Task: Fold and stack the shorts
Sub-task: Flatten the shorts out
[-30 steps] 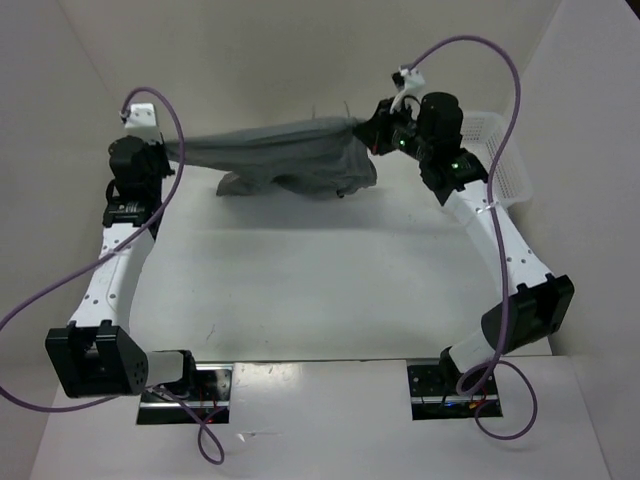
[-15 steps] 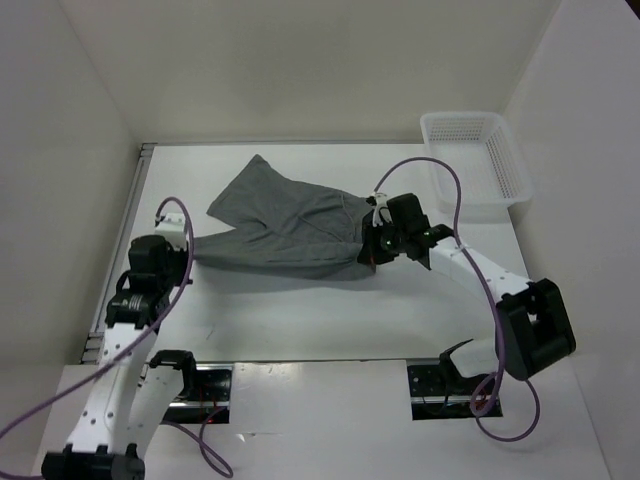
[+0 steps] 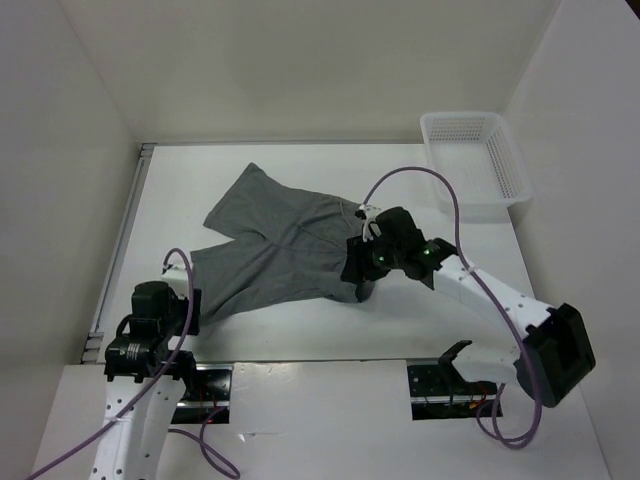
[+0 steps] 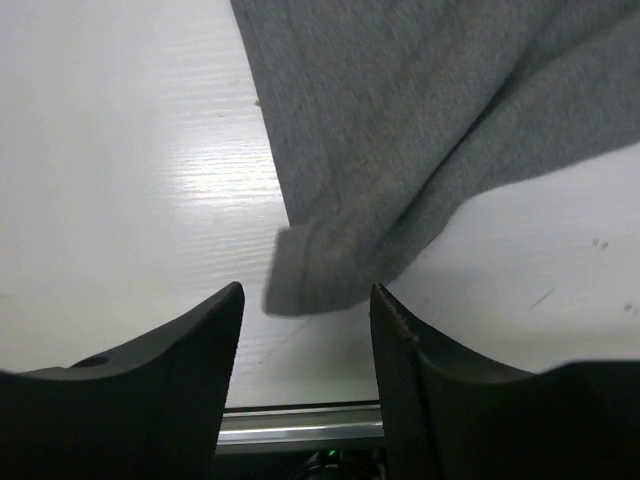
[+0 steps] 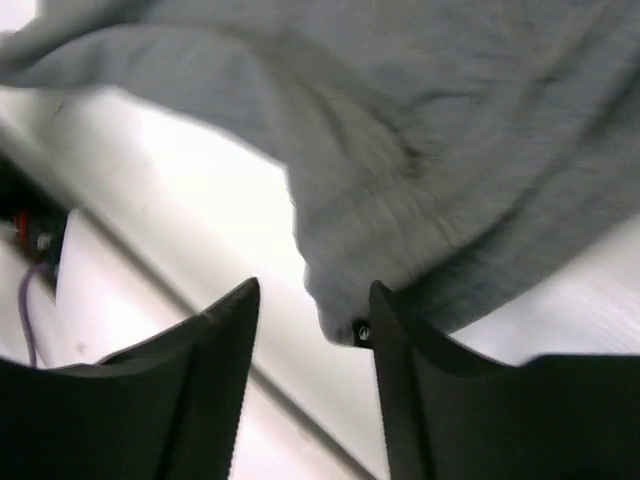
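Note:
The dark grey shorts point(image 3: 280, 245) lie spread out on the white table point(image 3: 300, 325), one leg pointing to the far left. My left gripper point(image 3: 193, 308) sits low at their near left corner. In the left wrist view it point(image 4: 306, 290) is open, and the folded corner of the shorts point(image 4: 400, 120) lies just past the fingertips, outside them. My right gripper point(image 3: 360, 286) is at the near right corner. It point(image 5: 315, 290) is open too, and the thick hem of the shorts point(image 5: 450, 150) rests against its right finger point(image 5: 400, 340).
A white mesh basket point(image 3: 475, 160) stands at the far right corner of the table. White walls close in the left and back sides. The table's near edge with a metal rail point(image 4: 300, 425) runs just behind both grippers.
The shorts, held stretched in the air a second ago, were brought down and drawn toward the near edge. Both grippers have since opened and let go of them.

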`<state>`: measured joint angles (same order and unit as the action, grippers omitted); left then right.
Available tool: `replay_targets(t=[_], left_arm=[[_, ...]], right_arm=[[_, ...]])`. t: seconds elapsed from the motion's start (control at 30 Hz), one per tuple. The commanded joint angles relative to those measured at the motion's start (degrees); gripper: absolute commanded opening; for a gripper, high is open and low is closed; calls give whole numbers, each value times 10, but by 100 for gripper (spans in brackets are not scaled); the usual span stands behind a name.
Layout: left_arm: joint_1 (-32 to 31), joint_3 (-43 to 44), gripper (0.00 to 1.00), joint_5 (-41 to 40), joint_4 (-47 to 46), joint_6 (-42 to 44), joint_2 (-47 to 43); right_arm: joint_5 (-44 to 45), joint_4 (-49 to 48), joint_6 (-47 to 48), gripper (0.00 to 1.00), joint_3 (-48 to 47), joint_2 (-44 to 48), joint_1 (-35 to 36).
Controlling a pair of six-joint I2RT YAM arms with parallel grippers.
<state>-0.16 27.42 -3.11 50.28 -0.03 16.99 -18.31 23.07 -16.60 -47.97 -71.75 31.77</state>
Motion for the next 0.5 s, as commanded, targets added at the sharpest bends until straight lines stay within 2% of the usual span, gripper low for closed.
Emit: replay_targets(t=[0.0, 0.1, 0.17, 0.23, 0.27, 0.3, 0.33, 0.37, 0.4, 0.43, 0.47], left_arm=[[-1, 20, 64, 24, 32, 0, -6], [-1, 27, 77, 24, 32, 0, 8], [-1, 33, 80, 19, -13, 0, 29], [-1, 27, 82, -4, -81, 0, 61], [-1, 22, 82, -12, -162, 0, 86], [-1, 22, 82, -19, -201, 0, 153], [-1, 30, 82, -24, -234, 0, 194], [4, 65, 81, -24, -279, 0, 291], [11, 90, 81, -24, -293, 0, 342], [11, 119, 79, -24, -308, 0, 394], [21, 148, 78, -24, -308, 0, 491]], right_arm=[[3, 9, -20, 56, -9, 80, 63], [-1, 19, -56, 75, -9, 191, 99], [-2, 36, -62, 77, -18, 224, 99], [30, 51, -74, 73, -24, 239, 99], [39, 51, -74, 71, -24, 227, 89], [45, 44, -74, 66, -19, 208, 70], [45, 39, -74, 53, -19, 181, 65], [56, 32, -67, 44, -19, 112, 65], [86, 32, -60, 33, -42, 73, 65], [107, 44, -60, 15, -55, 36, 65], [133, 50, -53, 9, -68, -1, 65]])
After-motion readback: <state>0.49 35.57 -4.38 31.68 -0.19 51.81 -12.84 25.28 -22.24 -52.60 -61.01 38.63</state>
